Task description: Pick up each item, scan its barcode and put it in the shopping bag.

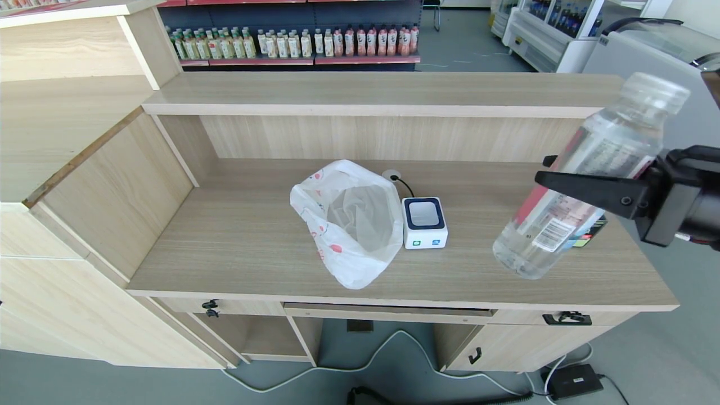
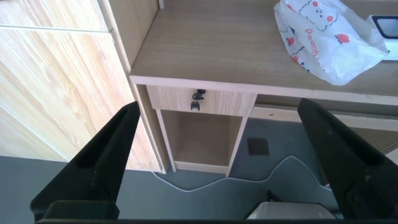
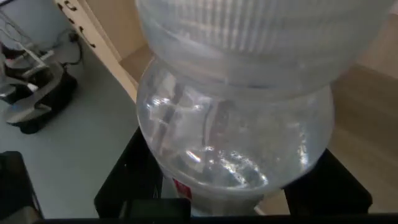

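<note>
My right gripper point(image 1: 543, 169) pinches a clear bottle point(image 1: 585, 180) across its labelled middle, 1 finger in front of it and 1 behind. The bottle is held in the air at the right end of the counter point(image 1: 253, 247), tilted, with its cap up and away and its base down toward the counter's front edge. A white barcode patch point(image 1: 554, 233) on the label faces the head camera. In the right wrist view the bottle point(image 3: 236, 124) sits close between my 2 dark fingers point(image 3: 124, 193).

A dark pack point(image 1: 592, 229) lies on the counter, mostly hidden behind the bottle.

The white bag point(image 1: 346, 222) lies near the counter's middle, its mouth open upward. The scanner point(image 1: 424, 222) stands just beside it on the right, a white box with a dark-framed window on top and a black cable running to the back.

My left gripper point(image 2: 219, 109) hangs low in front of the counter's left end, fingers spread wide with nothing between them. Past them I see a drawer with a key point(image 2: 198, 99) in its lock, and the bag point(image 2: 329, 40) on the counter above.
</note>
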Motion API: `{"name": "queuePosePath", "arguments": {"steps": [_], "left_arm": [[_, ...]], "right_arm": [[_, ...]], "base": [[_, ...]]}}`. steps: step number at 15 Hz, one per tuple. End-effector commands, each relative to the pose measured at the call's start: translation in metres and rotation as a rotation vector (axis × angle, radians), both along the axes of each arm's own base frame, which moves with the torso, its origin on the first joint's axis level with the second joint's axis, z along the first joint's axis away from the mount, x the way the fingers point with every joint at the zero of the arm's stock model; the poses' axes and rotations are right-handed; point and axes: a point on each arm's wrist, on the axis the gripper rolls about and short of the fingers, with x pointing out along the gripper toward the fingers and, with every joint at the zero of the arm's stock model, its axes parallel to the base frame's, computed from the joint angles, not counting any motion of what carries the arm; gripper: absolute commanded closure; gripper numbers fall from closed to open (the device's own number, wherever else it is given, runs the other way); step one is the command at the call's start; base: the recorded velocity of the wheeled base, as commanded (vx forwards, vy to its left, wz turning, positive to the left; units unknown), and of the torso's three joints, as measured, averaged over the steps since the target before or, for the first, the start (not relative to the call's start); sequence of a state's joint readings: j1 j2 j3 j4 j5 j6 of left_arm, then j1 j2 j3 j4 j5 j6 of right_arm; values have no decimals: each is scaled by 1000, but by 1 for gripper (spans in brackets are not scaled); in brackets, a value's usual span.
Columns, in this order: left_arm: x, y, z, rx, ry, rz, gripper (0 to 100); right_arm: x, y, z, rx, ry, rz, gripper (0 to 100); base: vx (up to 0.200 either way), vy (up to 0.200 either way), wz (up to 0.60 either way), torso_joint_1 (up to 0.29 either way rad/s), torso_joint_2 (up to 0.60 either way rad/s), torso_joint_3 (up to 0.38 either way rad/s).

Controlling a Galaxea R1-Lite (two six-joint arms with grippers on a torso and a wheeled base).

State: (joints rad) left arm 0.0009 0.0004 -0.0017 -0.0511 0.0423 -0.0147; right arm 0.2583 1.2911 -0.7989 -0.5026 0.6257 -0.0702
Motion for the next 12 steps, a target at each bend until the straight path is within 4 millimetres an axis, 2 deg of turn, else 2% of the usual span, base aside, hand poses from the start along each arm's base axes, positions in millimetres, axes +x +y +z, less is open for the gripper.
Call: {"name": "queuePosePath", "arguments": {"steps": [1,2,3,5,9,10,12], "left_arm": [[0,0,0,-1,-1,1,0],[0,0,0,-1,0,1,0],[0,0,0,-1,0,1,0],[0,0,0,-1,-1,1,0],[0,0,0,-1,-1,1,0],[0,0,0,-1,-1,1,0],[0,0,0,-1,-1,1,0]], "right_arm": [[43,-36,-44,-246,-18,-257,100],[46,-52,-56,-358,-69,-303,100],[49,-78,-69,-550,-179,-373,100],[50,-102,-75,-713,-319,-451,100],[63,-106,-70,-806,-555,-493,100],[63,-106,-70,-806,-555,-493,100],[74,-106,-72,-854,-738,-403,100]], "base": [[0,0,0,0,0,0],[0,0,0,0,0,0],[0,0,0,0,0,0],[0,0,0,0,0,0],[0,0,0,0,0,0],[0,0,0,0,0,0],[0,0,0,0,0,0]]}}
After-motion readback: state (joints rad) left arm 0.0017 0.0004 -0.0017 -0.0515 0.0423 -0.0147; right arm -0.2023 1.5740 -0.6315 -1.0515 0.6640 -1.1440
